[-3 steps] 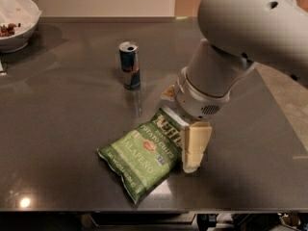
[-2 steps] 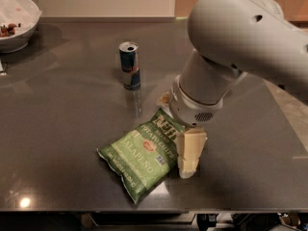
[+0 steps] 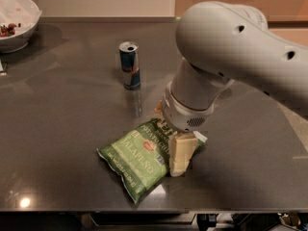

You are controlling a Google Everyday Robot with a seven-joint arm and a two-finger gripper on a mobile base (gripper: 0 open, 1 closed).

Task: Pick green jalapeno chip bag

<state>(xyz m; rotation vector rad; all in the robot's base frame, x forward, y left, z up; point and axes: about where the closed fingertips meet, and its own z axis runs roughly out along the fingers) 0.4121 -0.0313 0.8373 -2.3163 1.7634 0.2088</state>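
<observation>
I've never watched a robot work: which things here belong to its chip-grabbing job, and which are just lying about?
Part of the job:
green jalapeno chip bag, lying flat
gripper, down at the bag's far end

Just lying about:
can, upright beyond the bag
white bowl, far left corner

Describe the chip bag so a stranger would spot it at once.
On the dark table, look near the front edge, below the white arm. The green jalapeno chip bag lies flat there, the gripper at its right end. It is green and crinkly, far larger than the can standing behind it.
</observation>
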